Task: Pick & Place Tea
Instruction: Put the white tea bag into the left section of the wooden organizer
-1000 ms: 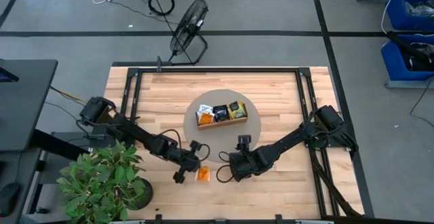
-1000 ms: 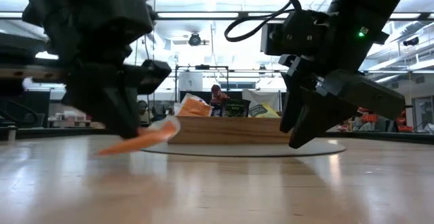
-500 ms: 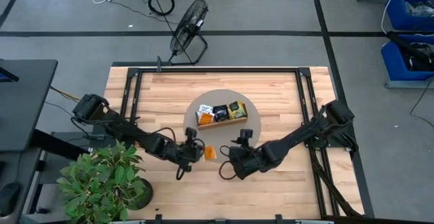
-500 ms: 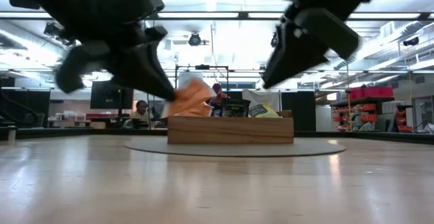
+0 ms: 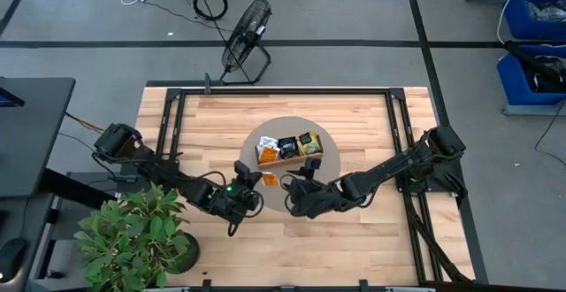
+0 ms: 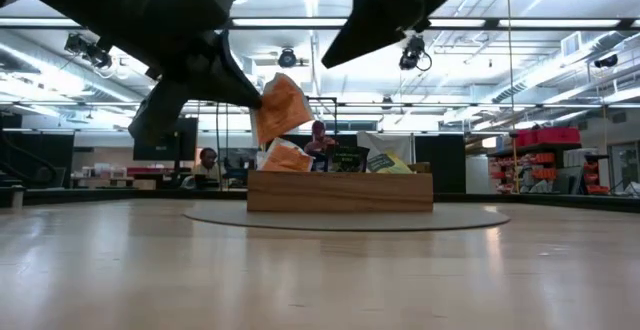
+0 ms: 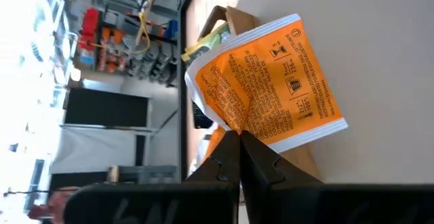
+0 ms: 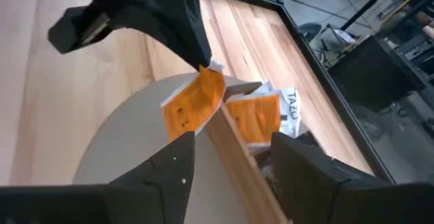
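Left gripper (image 5: 255,182) clamped on one corner of a flat square orange tea packet (image 6: 281,109), held in the air just beside the left end of the long wooden compartment tray (image 6: 340,191). Right gripper (image 8: 227,161) hovering near, fingers apart, empty. More packets (image 5: 285,146) in the tray, partly hidden behind its wall in the low view. Round grey mat (image 5: 325,163) under the tray.

Two orange packets (image 8: 193,105) are counted, one pinched between closed fingers (image 7: 234,157); one wooden tray (image 6: 340,190), one round mat (image 5: 257,162), two arms.
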